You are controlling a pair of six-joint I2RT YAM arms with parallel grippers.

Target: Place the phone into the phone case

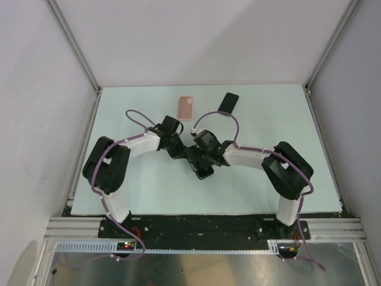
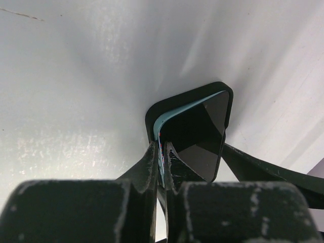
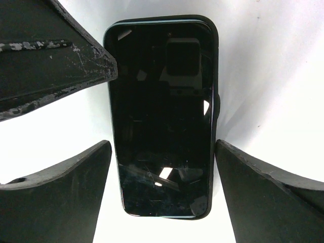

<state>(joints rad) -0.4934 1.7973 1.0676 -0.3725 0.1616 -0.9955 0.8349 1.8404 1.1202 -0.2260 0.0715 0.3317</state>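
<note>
Left fingers [image 2: 147,169] shut at the edge of teal-edged black phone [image 2: 200,131] tilted in black case [image 2: 169,103]; right fingers [image 3: 61,197] flanking, grip unclear.

Pale mint tabletop [image 1: 265,199], matte, with soft glare patches. White panel walls [image 1: 196,42] close off the far, left and right edges. Aluminium frame posts [image 1: 74,44] rise from both far corners. Slotted aluminium rail [image 1: 71,228] along near edge, brushed metal sheet [image 1: 202,271] below it. Even, diffuse light; faint shadows.

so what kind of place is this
Probably a lab robot test cell: white panel walls on aluminium framing, two arms bolted at a pale table's edge, a pink phone case.
</note>
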